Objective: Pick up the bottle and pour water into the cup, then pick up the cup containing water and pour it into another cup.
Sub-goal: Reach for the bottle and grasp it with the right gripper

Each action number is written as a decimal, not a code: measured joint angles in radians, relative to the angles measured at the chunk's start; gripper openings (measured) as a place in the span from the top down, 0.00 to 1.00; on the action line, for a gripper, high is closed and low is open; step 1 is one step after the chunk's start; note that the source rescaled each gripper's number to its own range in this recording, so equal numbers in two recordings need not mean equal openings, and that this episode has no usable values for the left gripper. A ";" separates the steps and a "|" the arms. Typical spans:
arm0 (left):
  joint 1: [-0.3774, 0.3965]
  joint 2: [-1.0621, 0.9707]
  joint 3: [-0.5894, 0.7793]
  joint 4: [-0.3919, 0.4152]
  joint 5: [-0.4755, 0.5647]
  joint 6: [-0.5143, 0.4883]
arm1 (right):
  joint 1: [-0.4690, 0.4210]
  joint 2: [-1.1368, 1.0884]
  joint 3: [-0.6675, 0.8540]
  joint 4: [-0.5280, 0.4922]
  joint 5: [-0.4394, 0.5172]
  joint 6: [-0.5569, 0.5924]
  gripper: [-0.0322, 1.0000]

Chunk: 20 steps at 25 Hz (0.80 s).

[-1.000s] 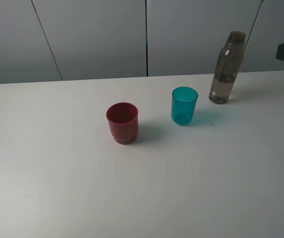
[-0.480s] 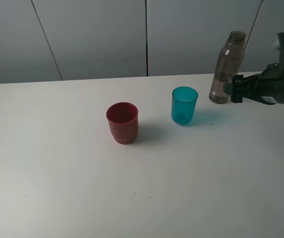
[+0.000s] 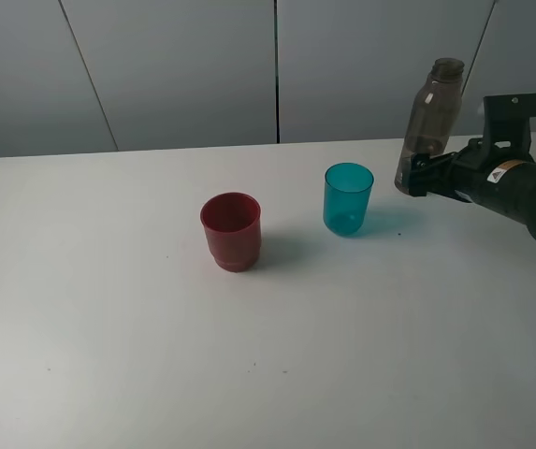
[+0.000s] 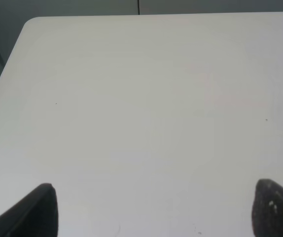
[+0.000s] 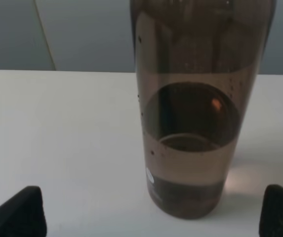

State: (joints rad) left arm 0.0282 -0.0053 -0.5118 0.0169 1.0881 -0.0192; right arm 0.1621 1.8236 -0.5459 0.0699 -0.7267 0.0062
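Bottle (image 3: 428,131) first: it stands upright on the white table (image 3: 108,327), near the far edge on my right side, smoky grey-brown and see-through, with water filling its lower part. My right gripper (image 3: 419,175) is level with the bottle's lower body, and its jaws are spread wide. In the right wrist view the two dark fingertips (image 5: 20,213) sit at opposite sides with the bottle between them and a clear stretch of table showing on each side of it, so neither pad touches the plastic and I am holding nothing. The teal cup (image 3: 348,198) stands upright just beside the bottle, toward the middle of the table and a little nearer the front edge. The dark red cup (image 3: 231,231) stands upright further to my left, apart from the teal one and slightly nearer the front. I cannot make out any water in either cup. My left gripper (image 4: 151,210) does not show in the high view; its wrist camera shows its jaws also wide apart, over bare white table near a rounded corner, with nothing between the tips (image 4: 37,212).
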 joint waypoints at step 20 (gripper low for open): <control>0.000 0.000 0.000 0.000 0.000 0.000 | -0.002 0.172 -0.175 0.080 -0.023 -0.041 0.20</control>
State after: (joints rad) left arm 0.0282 -0.0053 -0.5118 0.0169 1.0881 -0.0192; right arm 0.1602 1.9957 -0.7205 0.1497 -0.7500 -0.0348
